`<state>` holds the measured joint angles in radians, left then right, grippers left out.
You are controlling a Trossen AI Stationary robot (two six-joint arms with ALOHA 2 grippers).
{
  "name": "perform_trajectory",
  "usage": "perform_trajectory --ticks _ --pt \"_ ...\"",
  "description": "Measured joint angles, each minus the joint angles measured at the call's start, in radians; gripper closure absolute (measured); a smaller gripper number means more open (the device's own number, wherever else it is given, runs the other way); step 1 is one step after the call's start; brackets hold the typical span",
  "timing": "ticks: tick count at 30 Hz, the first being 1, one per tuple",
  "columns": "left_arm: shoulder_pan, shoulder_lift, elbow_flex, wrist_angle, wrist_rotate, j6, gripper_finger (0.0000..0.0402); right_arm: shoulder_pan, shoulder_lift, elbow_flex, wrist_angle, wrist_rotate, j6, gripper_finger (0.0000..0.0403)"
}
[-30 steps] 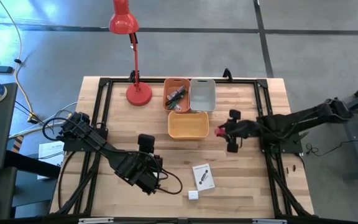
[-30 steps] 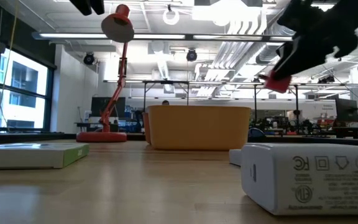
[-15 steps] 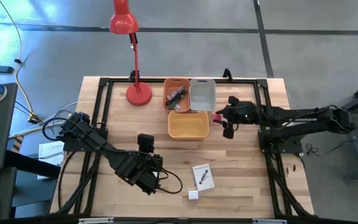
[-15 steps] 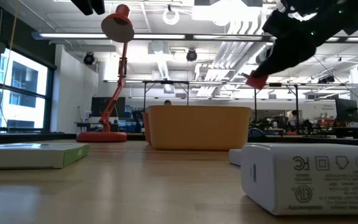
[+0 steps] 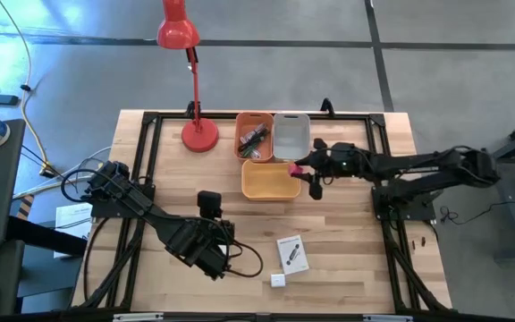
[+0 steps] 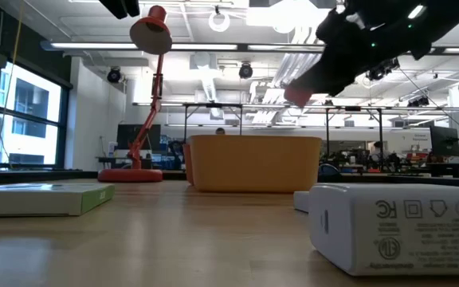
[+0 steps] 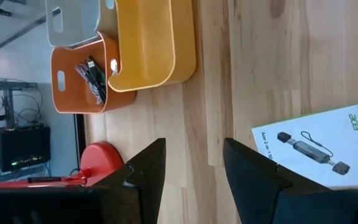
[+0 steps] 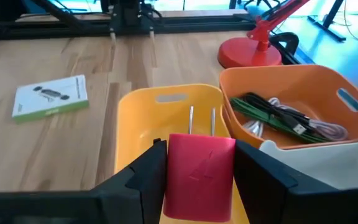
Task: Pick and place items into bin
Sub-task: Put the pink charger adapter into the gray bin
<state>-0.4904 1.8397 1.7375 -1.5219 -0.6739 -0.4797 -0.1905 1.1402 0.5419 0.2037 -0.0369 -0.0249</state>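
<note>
My right gripper (image 5: 304, 171) is shut on the red-pink cube (image 5: 293, 167), which hangs in the air over the right rim of the yellow bin (image 5: 270, 180). In the right wrist view the cube (image 8: 201, 167) shows two metal prongs above the yellow bin (image 8: 143, 124). The orange bin (image 5: 254, 135) holds a black cable and green pieces. A white card box (image 5: 292, 253) and a small white block (image 5: 278, 280) lie flat on the table. My left gripper (image 7: 194, 168) is open and waits over the near left part of the table. My right gripper pinches the red-pink cube by two opposite side faces (image 8: 170, 168), one finger on each. The fingers come slanting down from the table's right. The cube is lifted clear above the yellow bin, and its two prongs (image 8: 202, 121) point away from the wrist.
A grey bin (image 5: 291, 135) stands beside the orange one at the far edge. The red desk lamp (image 5: 198, 134) stands left of the bins. In the low view the white block (image 6: 397, 227) sits close by, with the card box (image 6: 42, 199) to the left.
My right gripper has carried the red-pink cube toward the table's left and a little toward the far edge, from the bare wood right of the yellow bin to above the bin's right rim. It has stayed shut on the cube. The cube has risen slightly.
</note>
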Motion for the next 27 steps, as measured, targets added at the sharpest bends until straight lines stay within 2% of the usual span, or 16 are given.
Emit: perform_trajectory --ticks 7,20,27 --pt "-0.001 0.0 0.0 0.0 0.005 -0.022 0.0252 0.0 0.092 0.0 0.094 -0.038 0.025 0.0242" --pt "-0.001 0.0 0.0 0.0 0.011 -0.022 0.0252 -0.004 0.097 0.0 0.093 -0.031 0.025 0.0242" --pt "-0.001 0.0 0.0 -0.008 0.011 -0.022 0.0252 -0.109 0.097 0.0 0.093 -0.03 0.019 0.0242"
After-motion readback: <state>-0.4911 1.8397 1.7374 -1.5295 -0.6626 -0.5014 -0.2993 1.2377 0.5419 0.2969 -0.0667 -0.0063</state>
